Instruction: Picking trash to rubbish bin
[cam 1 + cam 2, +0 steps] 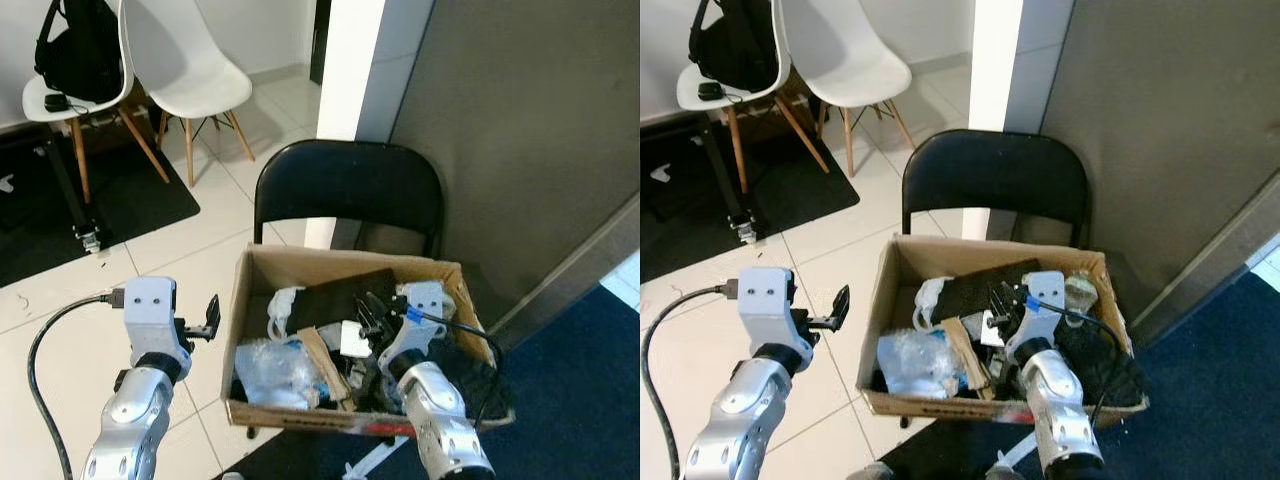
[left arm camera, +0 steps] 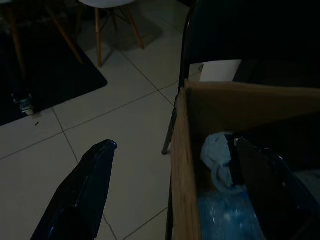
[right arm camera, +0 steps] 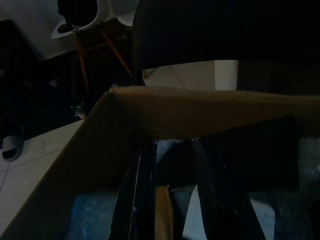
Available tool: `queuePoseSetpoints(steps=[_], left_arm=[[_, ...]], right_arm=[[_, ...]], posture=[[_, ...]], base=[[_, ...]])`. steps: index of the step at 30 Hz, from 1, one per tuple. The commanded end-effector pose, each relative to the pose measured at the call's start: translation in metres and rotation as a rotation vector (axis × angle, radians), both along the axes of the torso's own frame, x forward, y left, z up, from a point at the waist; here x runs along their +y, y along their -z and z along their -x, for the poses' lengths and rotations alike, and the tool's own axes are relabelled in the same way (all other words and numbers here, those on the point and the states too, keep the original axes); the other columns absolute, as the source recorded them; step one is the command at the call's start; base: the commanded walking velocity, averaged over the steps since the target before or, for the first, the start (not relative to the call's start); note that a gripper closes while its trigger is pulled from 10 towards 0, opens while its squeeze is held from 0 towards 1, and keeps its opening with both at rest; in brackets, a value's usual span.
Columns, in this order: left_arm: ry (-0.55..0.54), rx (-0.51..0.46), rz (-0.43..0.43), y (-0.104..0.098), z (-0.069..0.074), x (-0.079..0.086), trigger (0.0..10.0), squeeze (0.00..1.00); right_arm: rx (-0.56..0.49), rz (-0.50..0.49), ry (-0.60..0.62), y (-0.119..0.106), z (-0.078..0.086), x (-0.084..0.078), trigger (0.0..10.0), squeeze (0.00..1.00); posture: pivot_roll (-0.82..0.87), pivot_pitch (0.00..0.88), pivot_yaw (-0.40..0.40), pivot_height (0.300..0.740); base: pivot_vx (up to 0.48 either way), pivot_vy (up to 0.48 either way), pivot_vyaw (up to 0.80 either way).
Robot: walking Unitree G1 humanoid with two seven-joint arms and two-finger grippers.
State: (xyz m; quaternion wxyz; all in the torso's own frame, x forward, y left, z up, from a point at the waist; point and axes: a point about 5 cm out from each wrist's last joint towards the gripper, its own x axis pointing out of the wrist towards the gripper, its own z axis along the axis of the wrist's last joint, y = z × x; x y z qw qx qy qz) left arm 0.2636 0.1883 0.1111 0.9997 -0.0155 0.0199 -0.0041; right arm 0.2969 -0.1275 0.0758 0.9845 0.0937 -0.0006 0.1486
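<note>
Trash [image 1: 300, 360] lies heaped in a cardboard box [image 1: 240, 300] on a black folding chair [image 1: 345, 185]: plastic wrap, white scraps, dark sheets. The right hand [image 1: 372, 312] is down inside the box over the pile, fingers a little apart, holding nothing that I can make out. This looks like the drop-off or its end; next, lift clear of the box wall. The left hand [image 1: 212, 312] hangs just outside, spread and empty. White chairs [image 1: 190, 70] stand beyond.
</note>
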Motion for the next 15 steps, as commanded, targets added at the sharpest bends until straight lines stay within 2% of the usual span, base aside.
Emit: queuePoseSetpoints(steps=[1, 8, 15], left_arm=[[-0.006, 0.026, 0.008, 0.0082, 0.0025, -0.0025, 10.0, 0.0], [-0.003, 0.023, 0.006, 0.0083, 0.0019, -0.0033, 10.0, 0.0], [-0.013, 0.017, -0.002, 0.0074, 0.0012, -0.0023, 10.0, 0.0]], right_arm=[[0.008, 0.022, -0.003, 0.0028, 0.0037, -0.0025, 10.0, 0.0], [0.011, 0.035, -0.02, 0.0039, 0.0049, 0.0, 10.0, 0.0], [0.021, 0.062, -0.023, 0.0047, 0.0046, 0.0017, 10.0, 0.0]], posture=[[0.08, 0.112, -0.042, 0.74], [0.09, 0.108, -0.045, 0.74], [0.09, 0.113, -0.044, 0.74]], base=[[-0.304, 0.0, 0.0], [-0.282, 0.0, 0.0], [0.0, 0.0, 0.0]])
